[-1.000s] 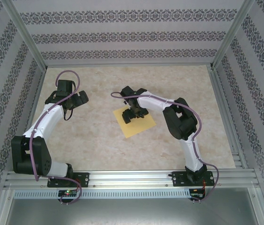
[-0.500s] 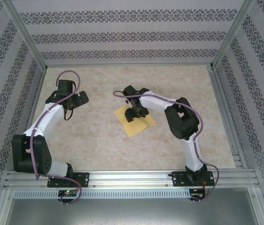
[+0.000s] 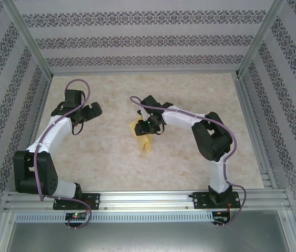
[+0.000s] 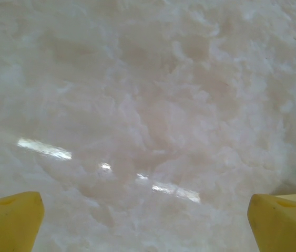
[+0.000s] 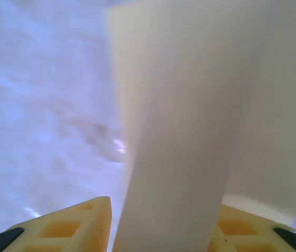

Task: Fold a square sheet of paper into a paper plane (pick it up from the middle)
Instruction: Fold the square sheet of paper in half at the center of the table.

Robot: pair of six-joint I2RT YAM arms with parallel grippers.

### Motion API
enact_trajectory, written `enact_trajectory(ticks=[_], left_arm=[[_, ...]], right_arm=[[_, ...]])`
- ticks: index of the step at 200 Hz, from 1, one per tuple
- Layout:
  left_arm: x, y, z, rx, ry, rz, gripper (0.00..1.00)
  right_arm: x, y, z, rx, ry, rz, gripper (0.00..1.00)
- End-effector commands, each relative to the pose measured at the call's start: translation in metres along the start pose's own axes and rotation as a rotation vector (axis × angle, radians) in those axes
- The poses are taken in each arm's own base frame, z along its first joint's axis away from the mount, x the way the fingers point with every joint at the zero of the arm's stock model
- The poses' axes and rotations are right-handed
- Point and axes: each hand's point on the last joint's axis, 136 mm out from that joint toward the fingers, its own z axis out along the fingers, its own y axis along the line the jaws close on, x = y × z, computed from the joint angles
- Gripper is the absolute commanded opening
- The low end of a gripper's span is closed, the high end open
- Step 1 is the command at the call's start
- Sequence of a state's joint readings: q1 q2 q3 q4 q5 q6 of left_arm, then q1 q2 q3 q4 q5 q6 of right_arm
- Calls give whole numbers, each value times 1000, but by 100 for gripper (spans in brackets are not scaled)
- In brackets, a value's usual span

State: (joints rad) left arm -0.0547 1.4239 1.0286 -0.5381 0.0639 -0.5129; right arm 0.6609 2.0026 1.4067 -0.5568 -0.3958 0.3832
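Observation:
The square sheet of paper (image 3: 143, 140) is yellow-orange and sits mid-table, bunched into a narrow raised fold instead of lying flat. My right gripper (image 3: 150, 126) comes down on its middle. In the right wrist view the paper (image 5: 190, 105) rises as a pale arched ridge between the two yellow fingers (image 5: 69, 226), and the right gripper (image 5: 163, 231) is part open around that ridge. My left gripper (image 3: 88, 112) hovers over bare table to the left, well apart from the paper. Its yellow fingertips (image 4: 8, 220) stand wide apart in the left wrist view, so the left gripper (image 4: 148, 231) is open and holds nothing.
The table (image 3: 105, 152) is pale marble-patterned, with patterned walls on three sides and an aluminium rail (image 3: 148, 198) along the near edge where both arm bases are bolted. Metal frame posts stand at the back corners.
The right gripper has partly closed around the paper's middle, and the flat square has buckled into a narrow raised fold drawn slightly left. The left arm has barely moved.

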Motion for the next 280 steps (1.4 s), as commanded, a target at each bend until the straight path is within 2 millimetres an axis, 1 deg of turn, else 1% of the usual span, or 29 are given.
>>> enact_trajectory(ticks=[1, 14, 21, 51, 91, 113, 129, 143, 159, 175, 210, 239, 263, 280], left_arm=[[11, -21, 6, 122, 38, -25, 99], [16, -27, 9, 171, 52, -38, 98], [20, -30, 11, 192, 61, -44, 97], [32, -41, 18, 251, 94, -55, 94], [52, -59, 28, 318, 144, -41, 89], [61, -69, 33, 332, 163, -25, 88], [66, -77, 35, 341, 174, -7, 88], [68, -83, 36, 346, 178, 5, 88], [70, -87, 38, 352, 183, 10, 88], [72, -91, 39, 359, 189, 13, 88], [79, -102, 43, 375, 207, 25, 88], [89, -116, 46, 390, 230, 53, 88], [96, -127, 50, 399, 251, 71, 88], [101, -136, 52, 413, 260, 73, 86]], right_arm=[[-39, 65, -32, -329, -171, 10, 39], [-44, 64, -35, -379, -199, 38, 39], [-44, 60, -33, -376, -201, 54, 38], [-38, 28, -17, -304, -185, 110, 34], [-29, -10, -3, -162, -168, 143, 37], [-20, -32, 3, -51, -137, 130, 41], [-15, -48, 2, 22, -123, 123, 46], [-14, -62, -4, 102, -120, 117, 53], [-13, -73, -13, 171, -129, 93, 61], [-13, -77, -21, 199, -136, 70, 66], [-9, -88, -26, 203, -109, 67, 71], [-8, -96, -31, 221, -100, 70, 75], [-8, -99, -36, 224, -100, 72, 75], [-6, -97, -33, 195, -83, 65, 74]])
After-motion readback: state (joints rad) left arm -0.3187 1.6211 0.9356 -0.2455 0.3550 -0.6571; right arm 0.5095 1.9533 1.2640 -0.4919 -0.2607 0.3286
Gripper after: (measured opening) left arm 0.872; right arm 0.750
